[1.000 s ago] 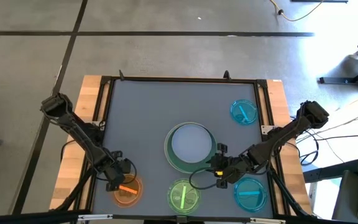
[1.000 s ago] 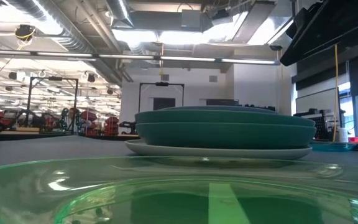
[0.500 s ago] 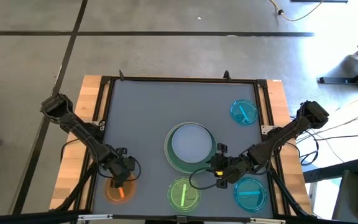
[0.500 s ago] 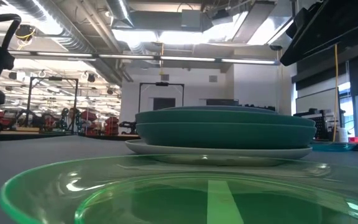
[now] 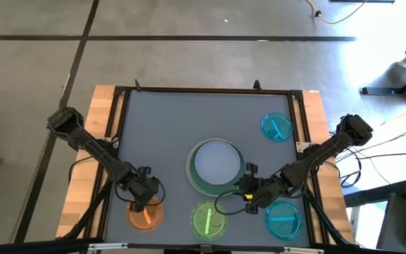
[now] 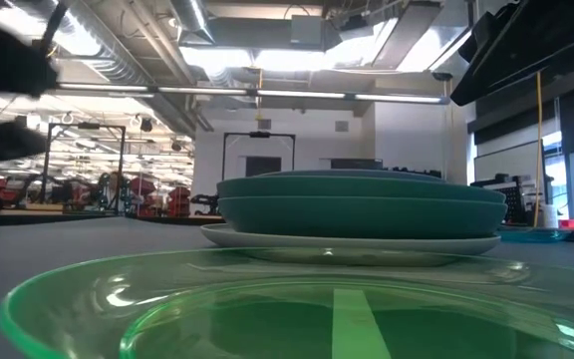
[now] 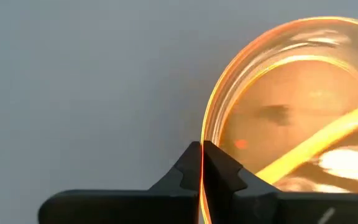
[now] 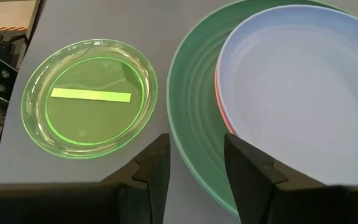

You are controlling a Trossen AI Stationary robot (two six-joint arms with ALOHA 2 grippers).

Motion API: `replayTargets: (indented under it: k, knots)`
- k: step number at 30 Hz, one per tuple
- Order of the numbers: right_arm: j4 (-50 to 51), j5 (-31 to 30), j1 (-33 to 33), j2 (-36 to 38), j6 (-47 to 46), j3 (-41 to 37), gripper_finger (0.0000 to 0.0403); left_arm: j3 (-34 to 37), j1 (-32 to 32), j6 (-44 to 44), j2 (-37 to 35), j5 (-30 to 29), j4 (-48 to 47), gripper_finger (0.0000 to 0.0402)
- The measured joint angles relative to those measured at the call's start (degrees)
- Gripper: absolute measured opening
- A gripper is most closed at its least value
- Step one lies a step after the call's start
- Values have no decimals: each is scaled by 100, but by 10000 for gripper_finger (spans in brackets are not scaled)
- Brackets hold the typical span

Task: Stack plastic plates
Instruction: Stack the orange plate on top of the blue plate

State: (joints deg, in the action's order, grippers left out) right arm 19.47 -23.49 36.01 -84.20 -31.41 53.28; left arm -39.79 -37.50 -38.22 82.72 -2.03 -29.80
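left gripper [image 7: 202,163] is pinched on the rim of the orange plate [image 5: 145,215] at lower left; a thin edge hold could slip or tip. right gripper [image 8: 191,163], fingers apart, waits by the stack [image 5: 216,166] at centre. only the right wrist view shows pink under the top plate.

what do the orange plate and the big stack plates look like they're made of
Orange plate: likely clear glossy plastic; the grey table shows through it and its rim glints in the left gripper. Blue-grey top plate and green plate below: opaque, matte-looking plastic, soft sheen only.
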Motion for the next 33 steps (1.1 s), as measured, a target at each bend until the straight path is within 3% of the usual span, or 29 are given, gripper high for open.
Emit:
replayTargets:
  k: [6, 11, 14, 17, 24, 29, 33]
  knots:
    - [1, -4, 0, 0, 3, 0, 140, -673, 390, 887, -4, -721, 21, 1]
    - [1, -4, 0, 0, -1, 0, 140, -1297, 726, 1708, -6, -1844, 92, 2]
    - [1, -4, 0, 0, -3, 0, 140, -1564, 930, 2155, -14, -2635, 567, 2]
    - [1, -4, 0, 0, -7, 0, 140, -1694, 1186, 2637, -17, -3037, 1250, 2]
    - [1, -11, 0, 0, -30, 0, 140, -1732, 2184, 3005, 22, -2999, 2127, 2]
    - [6, -231, 0, 0, -30, 4, 140, -1490, 2906, 3238, 362, -2300, 3232, 2]
    - [9, -247, -1, 0, -30, 4, 140, -1481, 3289, 3256, 709, -1964, 3380, 2]
